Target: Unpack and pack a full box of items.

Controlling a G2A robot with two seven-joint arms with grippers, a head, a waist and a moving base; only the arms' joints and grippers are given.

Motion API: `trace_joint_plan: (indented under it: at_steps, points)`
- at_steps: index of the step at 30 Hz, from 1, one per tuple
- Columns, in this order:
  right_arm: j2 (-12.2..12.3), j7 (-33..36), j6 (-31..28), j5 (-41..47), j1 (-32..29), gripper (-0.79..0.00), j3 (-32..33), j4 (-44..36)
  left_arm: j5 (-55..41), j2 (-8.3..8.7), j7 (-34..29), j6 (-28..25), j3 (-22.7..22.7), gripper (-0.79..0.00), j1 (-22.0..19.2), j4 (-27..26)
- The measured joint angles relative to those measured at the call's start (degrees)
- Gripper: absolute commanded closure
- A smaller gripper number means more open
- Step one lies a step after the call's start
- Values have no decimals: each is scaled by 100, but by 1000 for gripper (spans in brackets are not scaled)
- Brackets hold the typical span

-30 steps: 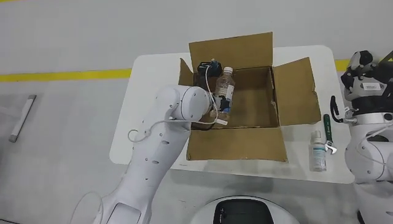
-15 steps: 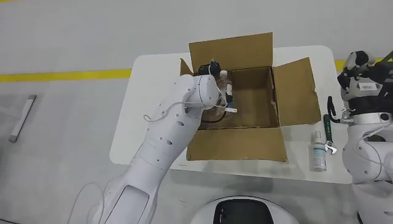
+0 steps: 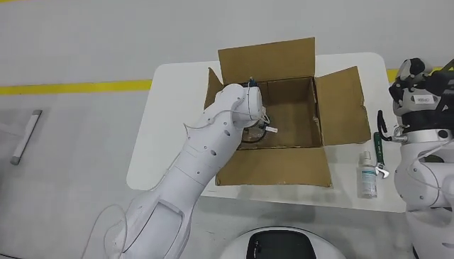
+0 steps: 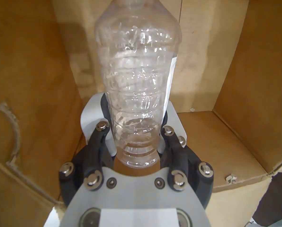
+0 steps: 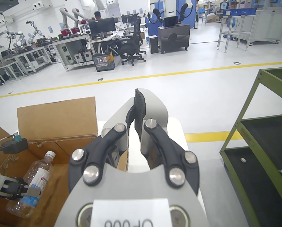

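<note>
White table point(image 3: 167, 96), yellow floor line point(image 3: 71, 87), green cart point(image 5: 261, 142), black office chair point(image 5: 127, 47), grey bar on floor point(image 3: 25, 137)

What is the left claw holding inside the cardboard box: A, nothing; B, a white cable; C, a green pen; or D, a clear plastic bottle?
D: the left claw is shut on a clear plastic bottle, with the walls of the cardboard box around it.

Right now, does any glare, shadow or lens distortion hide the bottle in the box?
Left wrist view: small glints on the clear plastic bottle, outline plain; a soft shadow on the cardboard box wall beside it; box edges slightly bowed. Right wrist view: even light, bottle readable in the left end effector.
</note>
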Motion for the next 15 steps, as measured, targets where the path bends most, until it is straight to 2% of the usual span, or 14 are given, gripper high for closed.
trace_joint_plan:
  at_steps: [2,5,7,9,10,11,15]
  points:
    - [0,5,0,-1,9,0,-2,4,-15,-43,5,5,60,-3,-23,96]
    - [-1,17,-9,-1,22,0,-13,4,2,-108,20,20,157,-108,-54,261]
    - [-1,20,-14,-1,29,0,-19,8,-4,-146,33,33,198,-302,-67,409]
    - [-1,23,-24,-8,31,0,-23,14,-10,-181,57,57,218,-600,-87,579]
    - [-1,26,-28,-9,30,0,-24,18,-17,-196,68,68,222,-646,-100,642]
    - [-1,28,-30,-9,28,0,-24,22,-22,-210,75,75,228,-770,-114,697]
    - [-1,26,-27,-24,8,0,-16,35,4,-269,55,55,276,-785,-185,859]
